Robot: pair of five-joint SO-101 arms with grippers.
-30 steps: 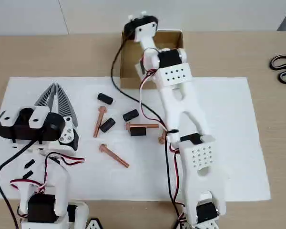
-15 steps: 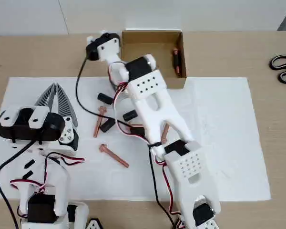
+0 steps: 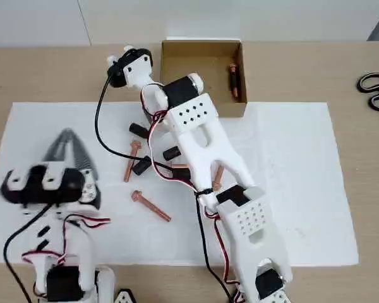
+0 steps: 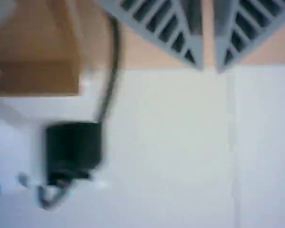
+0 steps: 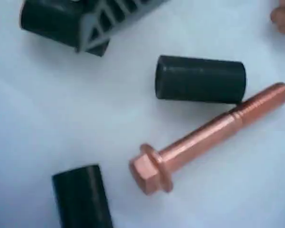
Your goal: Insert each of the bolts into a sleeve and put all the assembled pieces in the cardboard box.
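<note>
My right end effector hangs over bolt, near desk middle; cannot tell its grip. Bolt lies flat, threaded end just beside sleeve, axes clearly at an angle. My left end effector clenched, empty, farther off. Assembled piece in box, far edge.

Bright, even overhead lighting is recorded in the high view. Soft, short shadows are cast on the white sheet. A mild sheen is noted along the copper bolt.
</note>
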